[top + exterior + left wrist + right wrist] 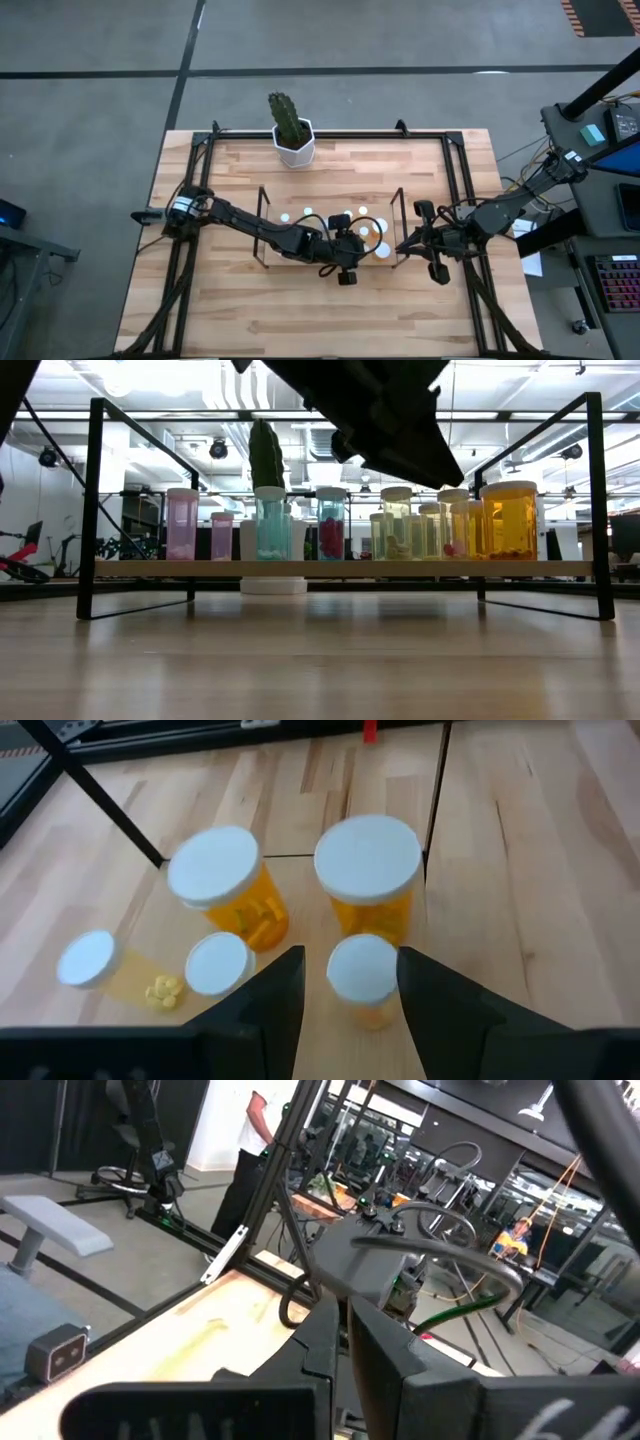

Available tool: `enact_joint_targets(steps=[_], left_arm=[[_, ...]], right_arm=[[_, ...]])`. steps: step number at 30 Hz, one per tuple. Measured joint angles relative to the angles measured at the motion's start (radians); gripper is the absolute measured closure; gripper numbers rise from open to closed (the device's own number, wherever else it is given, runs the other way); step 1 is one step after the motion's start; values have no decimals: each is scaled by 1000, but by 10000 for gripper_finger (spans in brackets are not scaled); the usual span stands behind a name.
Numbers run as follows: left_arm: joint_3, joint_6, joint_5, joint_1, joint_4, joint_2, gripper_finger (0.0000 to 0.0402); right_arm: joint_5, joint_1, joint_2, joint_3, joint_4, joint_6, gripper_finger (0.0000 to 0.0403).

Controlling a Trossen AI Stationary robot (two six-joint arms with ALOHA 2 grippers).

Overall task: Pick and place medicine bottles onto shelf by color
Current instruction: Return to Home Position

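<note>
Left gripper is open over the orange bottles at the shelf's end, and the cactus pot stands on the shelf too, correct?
No: the high view shows the cactus pot on the table behind the shelf, not on it. The left gripper is open over the orange bottles at the shelf's end.

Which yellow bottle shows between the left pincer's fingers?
The small white-capped bottle, framed by the open left pincer; two large orange bottles stand beyond it, two other small ones aside. Right pincer waits at the shelf's end.

The left arm stretches far inward, its left gripper (350, 970) parted. Opposite, the right arm bends in, right gripper (342, 1318) closed.
</note>
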Motion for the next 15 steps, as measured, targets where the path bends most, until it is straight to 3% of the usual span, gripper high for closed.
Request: enact_joint_targets(steps=[5,11,15], left_arm=[[0,30,0,-14,-47,-53,259],[-21,174,1,-65,-63,-173,259],[-84,266,6,-111,-61,-271,259]], right_arm=[[-10,-3,12,-10,27,-13,385],[-106,-50,110,-12,227,-40,385],[-139,-81,165,4,268,-41,385]])
